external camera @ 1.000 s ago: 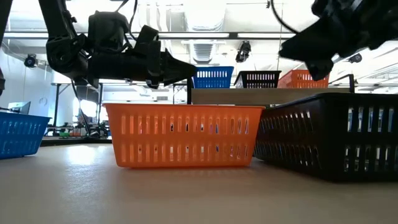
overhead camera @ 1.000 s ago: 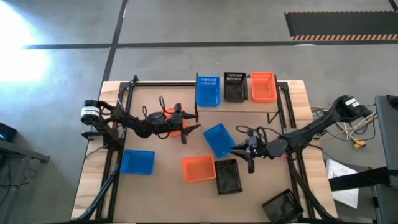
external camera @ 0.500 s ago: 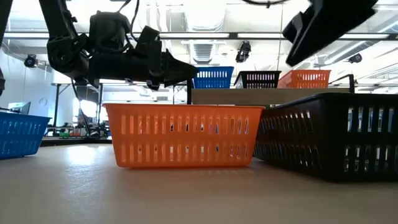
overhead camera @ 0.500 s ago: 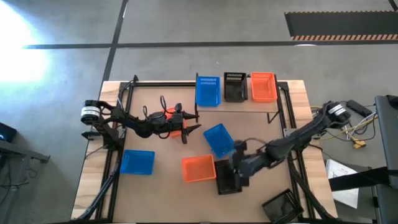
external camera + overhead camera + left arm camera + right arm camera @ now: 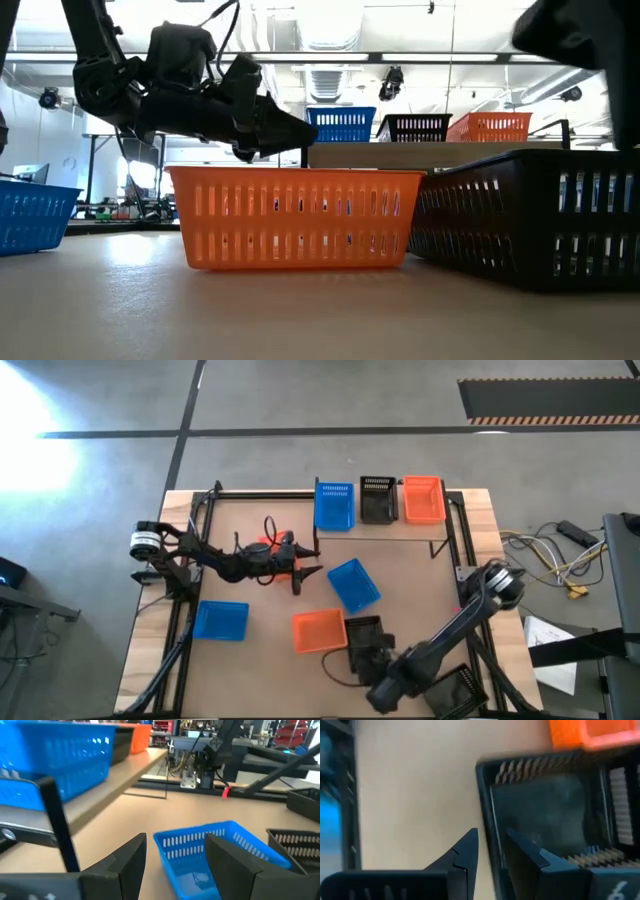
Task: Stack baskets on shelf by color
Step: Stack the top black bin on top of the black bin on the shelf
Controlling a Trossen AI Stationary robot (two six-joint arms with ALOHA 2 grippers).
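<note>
the right tool (image 5: 490,857), fingers spread, straddles one wall of the black basket (image 5: 366,643) near the desk's front edge. light, stiff perforated plastic; pinch that thin wall. left tool (image 5: 172,852) hangs spread by the blue basket (image 5: 353,584).

Low cam: orange basket (image 5: 296,217) sat centre on the bench (image 5: 300,315), black basket (image 5: 545,215) just beside it, blue basket (image 5: 35,215) at the far edge. My left claw (image 5: 300,133) hung above the orange one. Blue (image 5: 343,124), black (image 5: 414,127) and orange (image 5: 487,127) baskets stood on the shelf (image 5: 400,154) behind.
</note>
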